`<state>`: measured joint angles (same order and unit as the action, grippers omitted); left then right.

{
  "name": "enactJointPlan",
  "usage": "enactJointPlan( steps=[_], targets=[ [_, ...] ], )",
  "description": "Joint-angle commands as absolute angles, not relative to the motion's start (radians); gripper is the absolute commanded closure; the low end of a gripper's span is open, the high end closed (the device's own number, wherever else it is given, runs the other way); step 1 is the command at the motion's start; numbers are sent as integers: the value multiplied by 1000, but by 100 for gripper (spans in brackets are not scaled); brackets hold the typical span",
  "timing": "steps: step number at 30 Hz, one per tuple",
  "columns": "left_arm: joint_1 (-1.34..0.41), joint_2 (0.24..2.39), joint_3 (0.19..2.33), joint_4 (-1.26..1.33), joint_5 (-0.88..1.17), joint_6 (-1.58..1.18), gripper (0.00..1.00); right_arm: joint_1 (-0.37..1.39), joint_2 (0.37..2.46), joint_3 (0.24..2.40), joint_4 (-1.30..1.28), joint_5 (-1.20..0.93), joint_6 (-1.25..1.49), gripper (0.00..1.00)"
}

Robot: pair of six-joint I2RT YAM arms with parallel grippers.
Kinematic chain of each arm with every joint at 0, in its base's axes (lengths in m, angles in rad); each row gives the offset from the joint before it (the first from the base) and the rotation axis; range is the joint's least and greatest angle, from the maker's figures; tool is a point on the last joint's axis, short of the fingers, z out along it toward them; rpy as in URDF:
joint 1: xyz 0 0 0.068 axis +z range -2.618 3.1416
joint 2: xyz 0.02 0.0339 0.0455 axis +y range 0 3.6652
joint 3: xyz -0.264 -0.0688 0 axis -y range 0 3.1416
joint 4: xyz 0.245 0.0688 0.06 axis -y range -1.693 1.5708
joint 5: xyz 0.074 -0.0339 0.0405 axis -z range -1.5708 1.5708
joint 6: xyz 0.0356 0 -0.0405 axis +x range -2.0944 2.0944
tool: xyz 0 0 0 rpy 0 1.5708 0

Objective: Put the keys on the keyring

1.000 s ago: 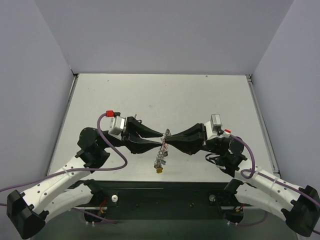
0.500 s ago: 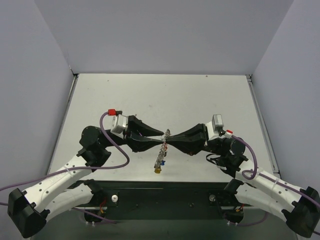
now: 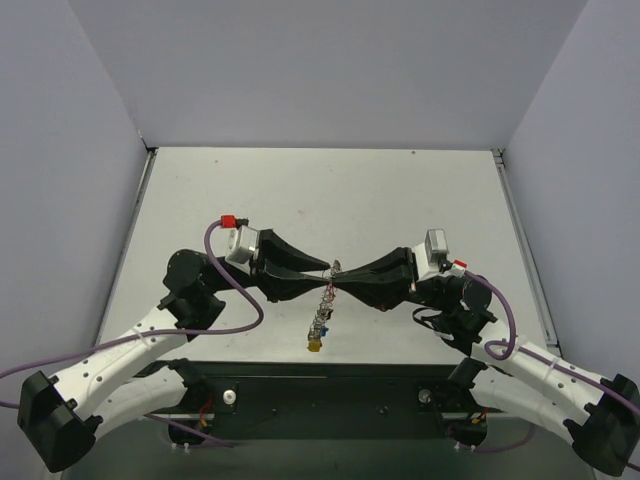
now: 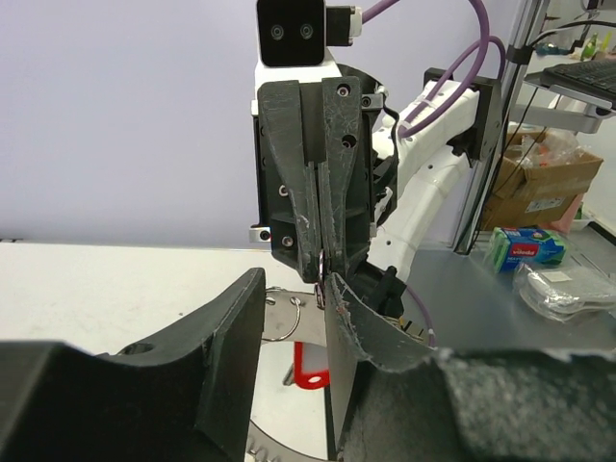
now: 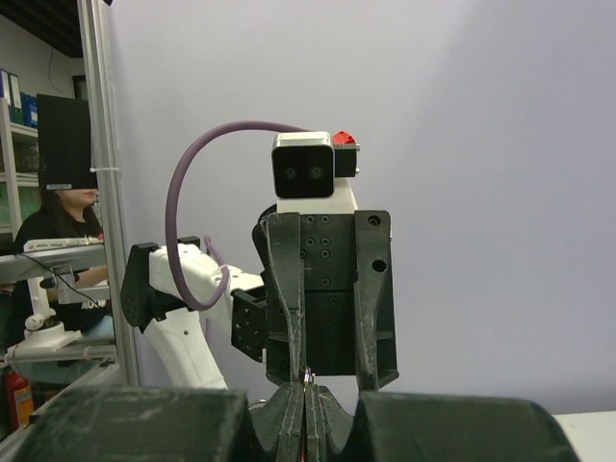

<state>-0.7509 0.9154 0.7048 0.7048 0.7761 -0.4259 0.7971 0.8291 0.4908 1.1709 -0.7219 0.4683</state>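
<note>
Keyring [image 3: 322, 315] looks light, thin-wired and slippery: our closed right fingers [image 3: 374, 276] pinch its top, left fingers [image 4: 227, 332] parted around it.

Facing off tip to tip, head-on, both wrists level.

Reaching in from 7 o'clock with the left arm [image 3: 130, 350], elbow pushed out toward 9, left gripper [image 3: 325, 277] aimed at 3 o'clock, fingers [image 4: 192, 375] parted with a plain gap. Reaching in from 5 o'clock with the right arm [image 3: 530, 365], elbow pushed out toward 3, right gripper [image 3: 339, 275] aimed at 9 o'clock, fingers [image 4: 289, 144] pressed flat together into one narrow point. Nearly meeting at the tips, with that closed point right at the mouth of the parted pair, on its 3 o'clock side.
</note>
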Motion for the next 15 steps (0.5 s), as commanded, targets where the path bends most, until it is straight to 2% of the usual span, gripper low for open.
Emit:
enactJointPlan(
  steps=[1, 4, 7, 8, 9, 15],
  targets=[
    [-744, 928, 742, 781, 802, -452, 61, 792, 805, 540, 1499, -735, 451, 100],
    [-746, 940, 745, 779, 810, -456, 66, 790, 805, 538, 1500, -732, 451, 100],
    [-745, 942, 747, 776, 804, -453, 78, 792, 807, 540, 1500, -729, 449, 100],
    [-746, 942, 749, 773, 804, -451, 91, 790, 807, 540, 1503, -729, 451, 100],
    [-744, 940, 753, 762, 802, -451, 100, 790, 808, 538, 1503, -729, 451, 100],
    [-745, 920, 767, 706, 767, -427, 100, 790, 787, 531, 1454, -692, 434, 100]
  ],
)
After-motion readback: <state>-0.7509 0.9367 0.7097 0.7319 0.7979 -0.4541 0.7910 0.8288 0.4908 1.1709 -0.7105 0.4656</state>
